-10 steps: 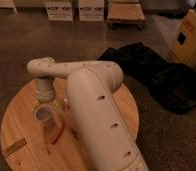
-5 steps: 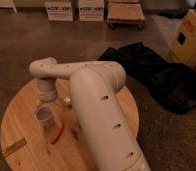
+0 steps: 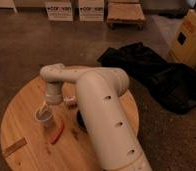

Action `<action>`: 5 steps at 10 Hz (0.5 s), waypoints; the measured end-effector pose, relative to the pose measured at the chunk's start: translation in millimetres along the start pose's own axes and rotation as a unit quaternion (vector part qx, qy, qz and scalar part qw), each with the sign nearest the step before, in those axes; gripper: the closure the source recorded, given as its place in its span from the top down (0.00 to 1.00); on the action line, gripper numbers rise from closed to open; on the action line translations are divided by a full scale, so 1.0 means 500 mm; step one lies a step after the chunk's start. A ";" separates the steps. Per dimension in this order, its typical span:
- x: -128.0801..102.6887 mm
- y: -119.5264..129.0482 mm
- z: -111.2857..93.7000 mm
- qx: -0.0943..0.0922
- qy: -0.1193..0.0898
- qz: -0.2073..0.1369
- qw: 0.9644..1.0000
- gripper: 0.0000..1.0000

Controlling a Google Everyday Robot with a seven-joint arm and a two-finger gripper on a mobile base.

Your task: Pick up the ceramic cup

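Over the round wooden table (image 3: 21, 120), the claw (image 3: 45, 108) hangs open near the ceramic cup's rim.

The bulky white arm (image 3: 103, 115) bends left, its wrist pointing the end effector (image 3: 45, 107) down at a slant.

Cream tubular arm (image 3: 103, 115) (dark round holes), matching tool (image 3: 45, 107)

We can make out dark printing on the two white boxes (image 3: 59, 10) (image 3: 91, 9) by the far wall, too blurred to read, while the gripper (image 3: 45, 107) over the counter (image 3: 21, 120) carries no lettering.
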 end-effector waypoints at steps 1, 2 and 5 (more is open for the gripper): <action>0.002 0.000 0.010 -0.006 0.001 -0.015 1.000 0.73; 0.010 0.012 0.019 -0.006 -0.001 -0.048 0.999 0.49; 0.034 0.024 0.002 0.004 -0.003 -0.063 0.998 0.00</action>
